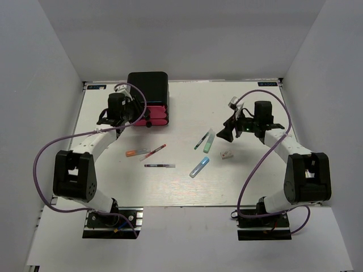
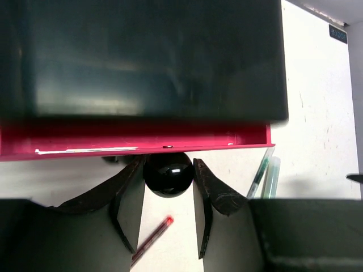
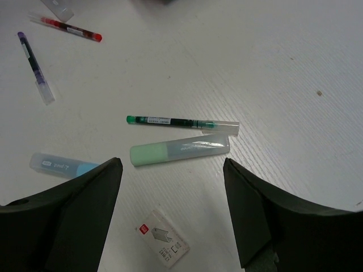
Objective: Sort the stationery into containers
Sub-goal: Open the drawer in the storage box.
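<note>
L gripper (image 2: 168,165) pinches black round knob (image 2: 168,177) of pink-fronted drawer (image 2: 136,141) on black rounded box (image 2: 142,56). R gripper (image 3: 171,170) spread wide above mint green marker (image 3: 178,149) & thin green pen (image 3: 181,122), both flat on white table (image 3: 283,68).

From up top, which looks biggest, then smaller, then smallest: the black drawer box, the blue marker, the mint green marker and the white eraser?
1. black drawer box, by far the largest.
2. blue marker and mint green marker: they look about alike, so I won't rank them.
3. white eraser, the smallest.
</note>
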Available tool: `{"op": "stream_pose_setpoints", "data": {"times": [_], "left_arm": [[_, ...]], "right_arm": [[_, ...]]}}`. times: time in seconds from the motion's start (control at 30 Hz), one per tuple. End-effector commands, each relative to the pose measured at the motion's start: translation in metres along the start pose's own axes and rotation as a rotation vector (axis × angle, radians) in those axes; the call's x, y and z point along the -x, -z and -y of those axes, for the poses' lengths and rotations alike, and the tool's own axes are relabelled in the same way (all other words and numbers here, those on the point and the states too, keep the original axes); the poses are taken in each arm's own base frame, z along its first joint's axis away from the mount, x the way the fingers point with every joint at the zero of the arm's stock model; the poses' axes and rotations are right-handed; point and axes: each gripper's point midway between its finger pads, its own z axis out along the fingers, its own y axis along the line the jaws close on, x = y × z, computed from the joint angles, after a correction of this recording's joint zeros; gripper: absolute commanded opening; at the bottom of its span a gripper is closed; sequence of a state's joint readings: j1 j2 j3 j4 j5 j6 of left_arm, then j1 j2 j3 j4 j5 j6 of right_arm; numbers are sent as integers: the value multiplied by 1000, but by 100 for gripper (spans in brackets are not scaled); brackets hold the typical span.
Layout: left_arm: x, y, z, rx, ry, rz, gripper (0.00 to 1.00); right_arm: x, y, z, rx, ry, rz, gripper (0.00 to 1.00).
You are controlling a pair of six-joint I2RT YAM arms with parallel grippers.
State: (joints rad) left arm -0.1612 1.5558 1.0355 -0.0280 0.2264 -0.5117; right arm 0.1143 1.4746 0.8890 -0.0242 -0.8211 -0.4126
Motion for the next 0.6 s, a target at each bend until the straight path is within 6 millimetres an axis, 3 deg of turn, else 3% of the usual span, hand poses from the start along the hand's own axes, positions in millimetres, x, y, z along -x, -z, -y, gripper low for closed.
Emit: {"op": "stream_pose_setpoints", "data": {"times": [0.0, 0.17, 0.2, 0.23, 0.27, 0.3, 0.33, 0.37, 0.4, 0.5, 0.53, 0.57], "left_arm": [[-14, 29, 4, -15, -9, -5, 12], [-27, 44, 6, -20, 5, -11, 11], [-28, 47, 6, -22, 5, -8, 14], [-28, 47, 5, -14, 5, -4, 21], [-28, 47, 5, -14, 5, -4, 35], [-25, 45, 6, -15, 4, -1, 35], [-27, 46, 5, -10, 6, -10, 39], [-23, 46, 7, -15, 4, -3, 50], [-26, 46, 5, -8, 7, -14, 57], [-28, 53, 5, -3, -10, -23, 79], [-29, 56, 5, -5, -23, -21, 82], [-36, 59, 2, 3, -20, -34, 85]], "right_arm": [[0, -3, -14, 79, 75, 10, 79], [-15, -5, -51, 284, 260, 11, 86], [-13, -8, -54, 319, 390, 36, 88], [-21, -6, -64, 364, 365, 18, 88], [-22, -7, -68, 384, 387, 17, 88], [-15, -13, -69, 413, 513, 42, 88], [-25, -11, -78, 452, 486, 15, 88], [-28, -16, -78, 474, 498, 8, 88], [-23, -23, -82, 509, 625, 32, 88], [-37, -31, -99, 628, 684, -8, 84], [-34, -34, -99, 641, 715, -19, 82], [-45, -35, -110, 699, 700, -41, 80]]}}
